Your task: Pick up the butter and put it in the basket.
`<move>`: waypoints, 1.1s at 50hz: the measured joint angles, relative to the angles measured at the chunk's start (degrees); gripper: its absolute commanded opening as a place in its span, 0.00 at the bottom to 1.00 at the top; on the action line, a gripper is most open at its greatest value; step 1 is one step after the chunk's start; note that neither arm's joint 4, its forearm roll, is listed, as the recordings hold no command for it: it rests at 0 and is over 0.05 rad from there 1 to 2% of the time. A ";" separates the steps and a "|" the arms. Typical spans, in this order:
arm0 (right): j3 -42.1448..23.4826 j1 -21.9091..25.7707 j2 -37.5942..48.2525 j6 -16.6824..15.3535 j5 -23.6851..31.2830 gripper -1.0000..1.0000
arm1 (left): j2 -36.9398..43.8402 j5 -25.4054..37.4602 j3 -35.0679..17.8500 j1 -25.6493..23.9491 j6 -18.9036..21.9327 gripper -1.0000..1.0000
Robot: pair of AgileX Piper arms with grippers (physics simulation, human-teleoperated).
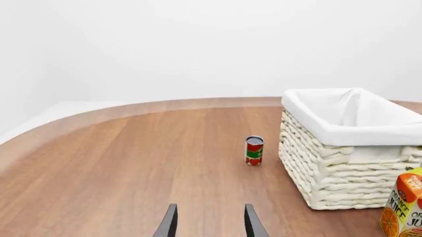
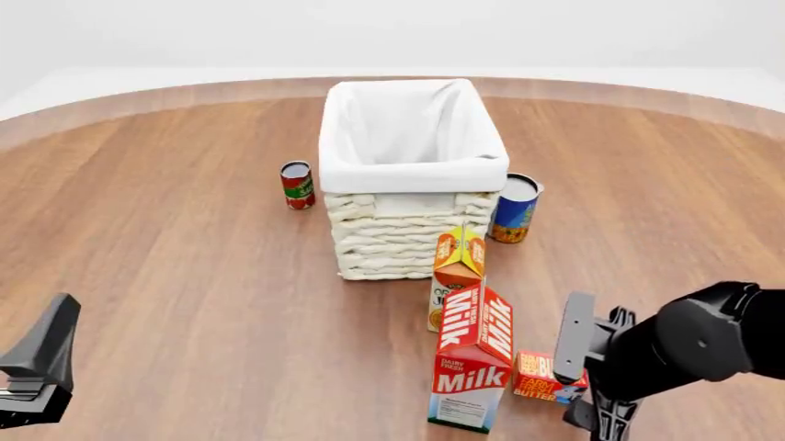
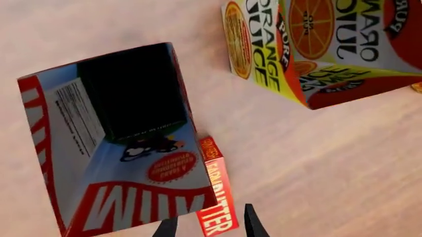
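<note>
The butter (image 2: 538,377) is a small flat red-and-orange box lying on the table just right of the Milk carton (image 2: 475,367). It also shows in the right wrist view (image 3: 216,190), next to the milk carton's side. My right gripper (image 2: 586,381) is open and low over the butter's right end; in its wrist view (image 3: 209,227) the two fingertips stand on either side of the box's near end, apart from it. The cream wicker basket (image 2: 368,170) with white lining stands at the table's middle, also in the left wrist view (image 1: 329,173). My left gripper (image 1: 209,226) is open and empty at the near left (image 2: 37,367).
An orange juice carton (image 2: 458,266) stands between the milk carton and the basket, also in the right wrist view (image 3: 316,44) and left wrist view (image 1: 403,207). A tomato can (image 2: 297,184) stands left of the basket, a blue can (image 2: 516,209) right of it.
</note>
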 measured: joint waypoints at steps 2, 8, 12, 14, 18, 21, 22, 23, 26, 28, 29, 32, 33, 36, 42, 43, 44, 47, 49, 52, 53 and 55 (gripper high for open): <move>0.17 -0.08 0.72 0.13 -0.68 1.00 | 0.00 0.00 0.00 0.00 0.00 1.00; 0.21 0.09 2.20 -0.26 -1.44 1.00 | 0.00 0.00 0.00 0.00 0.00 1.00; -0.17 0.35 2.55 -1.21 -0.89 1.00 | 0.00 0.00 0.00 0.00 0.00 1.00; -0.35 0.53 2.72 -1.59 -0.64 1.00 | 0.00 0.00 0.00 0.00 0.00 1.00; -0.36 0.54 3.36 -0.90 -2.26 0.00 | 0.00 0.00 0.00 0.00 0.00 1.00; 0.07 0.65 3.40 0.10 -3.38 0.00 | 0.00 0.00 0.00 0.00 0.00 1.00; 0.15 0.82 3.35 0.15 -3.38 0.00 | 0.00 0.00 0.00 0.00 0.00 1.00; 0.22 0.91 3.31 0.22 -3.41 0.00 | 0.00 0.00 0.00 0.00 0.00 1.00; 0.39 1.09 3.20 0.43 -3.53 0.00 | 0.00 0.00 0.00 0.00 0.00 1.00; 0.43 1.14 3.17 0.48 -3.59 0.00 | 0.00 0.00 0.00 0.00 0.00 1.00; 0.46 1.11 3.13 0.54 -3.69 0.00 | 0.00 0.00 0.00 0.00 0.00 1.00; 0.61 1.04 2.97 0.75 -4.02 0.00 | 0.00 0.00 0.00 0.00 0.00 1.00; 0.48 0.07 1.23 -0.09 -2.16 0.00 | 0.00 0.00 0.00 0.00 0.00 1.00; -0.41 -2.72 -4.32 -1.91 2.76 0.00 | 0.00 0.00 0.00 0.00 0.00 1.00; -2.42 -6.95 -13.13 -4.49 10.84 0.00 | 0.00 0.00 0.00 0.00 0.00 1.00; -2.78 -7.47 -14.39 -4.75 12.05 0.00 | 0.00 0.00 0.00 0.00 0.00 1.00; -3.16 -7.95 -15.62 -5.00 13.19 0.00 | 0.00 0.00 0.00 0.00 0.00 1.00; -4.42 -9.09 -19.01 -5.50 16.31 0.00 | 0.00 0.00 0.00 0.00 0.00 1.00; -5.64 -9.23 -21.02 -5.24 18.30 0.00 | 0.00 0.00 0.00 0.00 0.00 1.00; -8.33 -8.39 -23.72 -3.78 21.09 0.00 | 0.00 0.00 0.00 0.00 0.00 1.00; -9.30 -7.99 -24.55 -3.17 21.91 0.00 | 0.00 0.00 0.00 0.00 0.00 1.00; -11.20 -7.06 -26.07 -1.77 23.29 0.00 | 0.00 0.00 0.00 0.00 0.00 1.00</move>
